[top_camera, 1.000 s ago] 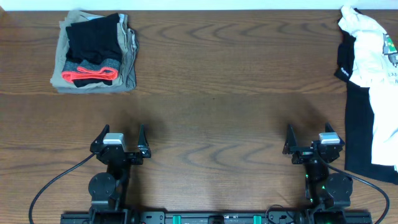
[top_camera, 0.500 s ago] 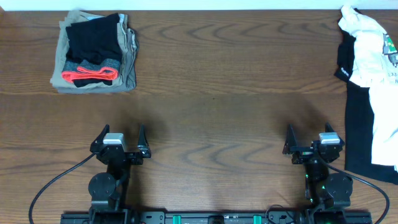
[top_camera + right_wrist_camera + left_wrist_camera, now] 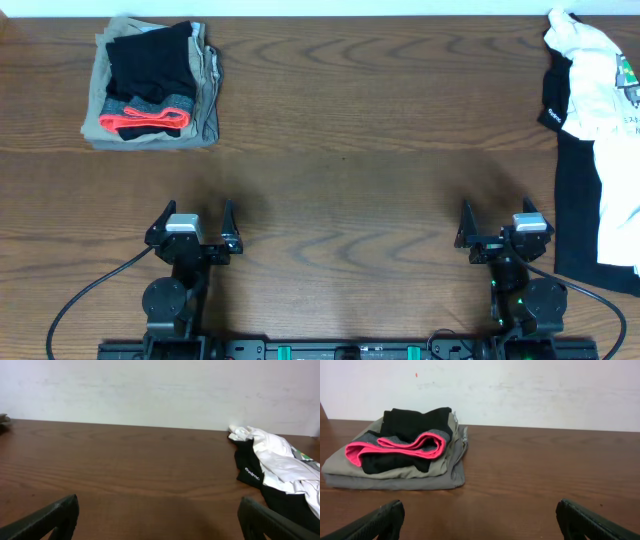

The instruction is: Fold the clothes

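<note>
Lying crumpled at the right edge of the table point(image 3: 340, 150), the white T-shirt point(image 3: 610, 110) drapes over the black shirt point(image 3: 578, 205). The left gripper point(image 3: 196, 212) and right gripper point(image 3: 497, 212) sit near the front edge, jaws wide apart and empty, well apart from both shirts. A folded pile of khaki, black and pink-trimmed garments point(image 3: 150, 85) lies at the far left.

A folded pile point(image 3: 152, 85) lies far left on the table point(image 3: 350, 150), the T-shirt point(image 3: 605, 90) atop the shirt point(image 3: 575, 210) far right.

Wood table point(image 3: 350, 120), white wall point(image 3: 520, 390)
</note>
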